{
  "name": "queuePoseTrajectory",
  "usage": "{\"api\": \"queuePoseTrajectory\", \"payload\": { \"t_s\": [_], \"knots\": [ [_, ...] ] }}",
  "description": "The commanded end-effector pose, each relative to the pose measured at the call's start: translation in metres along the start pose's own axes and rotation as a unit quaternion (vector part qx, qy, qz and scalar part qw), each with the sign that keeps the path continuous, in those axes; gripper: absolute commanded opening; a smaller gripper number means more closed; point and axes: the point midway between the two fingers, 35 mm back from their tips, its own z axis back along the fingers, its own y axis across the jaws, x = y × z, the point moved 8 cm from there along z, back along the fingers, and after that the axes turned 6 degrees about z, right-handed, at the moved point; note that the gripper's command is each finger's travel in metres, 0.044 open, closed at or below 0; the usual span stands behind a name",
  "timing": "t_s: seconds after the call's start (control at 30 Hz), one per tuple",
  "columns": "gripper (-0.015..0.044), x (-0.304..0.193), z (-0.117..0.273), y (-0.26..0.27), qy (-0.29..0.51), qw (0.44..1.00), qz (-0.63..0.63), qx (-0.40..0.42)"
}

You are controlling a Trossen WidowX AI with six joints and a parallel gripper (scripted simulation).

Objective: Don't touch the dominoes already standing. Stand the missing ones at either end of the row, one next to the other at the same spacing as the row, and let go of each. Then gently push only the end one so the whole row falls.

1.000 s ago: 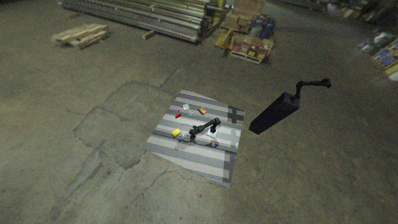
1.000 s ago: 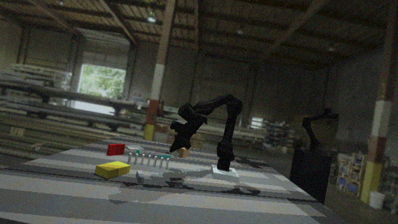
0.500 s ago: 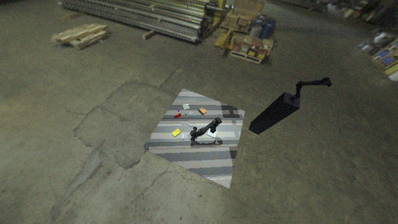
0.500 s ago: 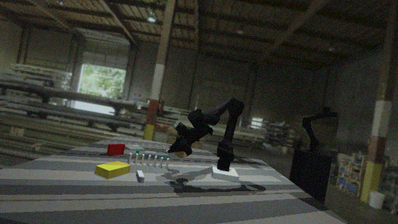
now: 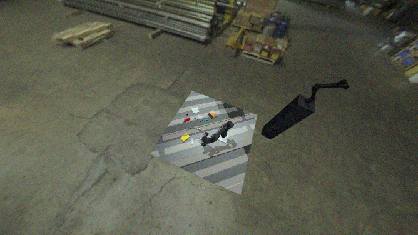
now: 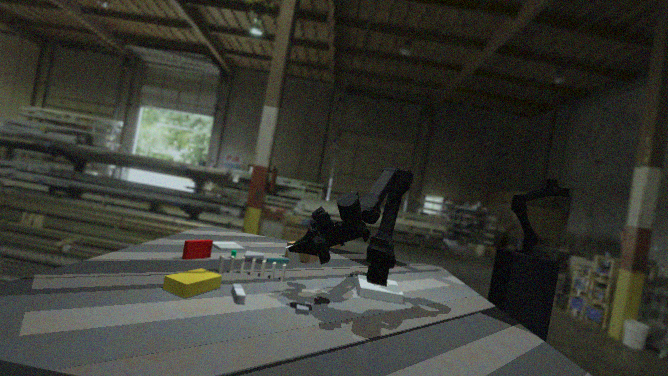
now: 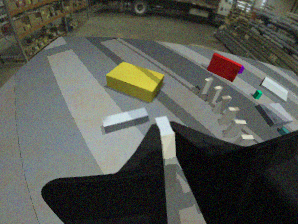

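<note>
Several thin pale dominoes (image 7: 231, 114) (image 6: 253, 266) (image 5: 196, 128) stand upright in a slightly curved row. One loose white domino (image 7: 125, 119) (image 6: 239, 293) (image 5: 192, 141) lies flat near the yellow block. My gripper (image 7: 162, 128) (image 6: 291, 249) is shut on another white domino (image 7: 169, 145), whose end shows between the fingertips in the wrist view. The gripper is raised above the table and angled forward, to one side of the row and not touching it. The held domino's lower part is partly hidden by the fingers.
A yellow block (image 7: 134, 81) (image 6: 192, 283) (image 5: 184, 137) lies beside the loose domino. A red block (image 7: 224, 67) (image 6: 197, 249) stands beyond the row's far end. Small green (image 7: 257, 94), purple (image 7: 241, 69) and teal (image 5: 204, 120) items, a white tile (image 5: 195, 110) and an orange-brown block (image 5: 213, 114) are behind the row.
</note>
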Motion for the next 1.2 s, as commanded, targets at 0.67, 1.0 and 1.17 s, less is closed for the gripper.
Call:
{"api": "queuePoseTrajectory", "payload": {
  "t_s": [0.67, 1.0, 1.17],
  "knots": [
    [0.0022, -0.048, 0.041, -0.019, -0.152, 0.984, -0.071, -0.056],
    [0.0022, -0.058, 0.051, -0.028, -0.175, 0.977, -0.099, -0.070],
    [0.0022, -0.058, 0.051, -0.028, -0.175, 0.977, -0.099, -0.070]
  ]
}}
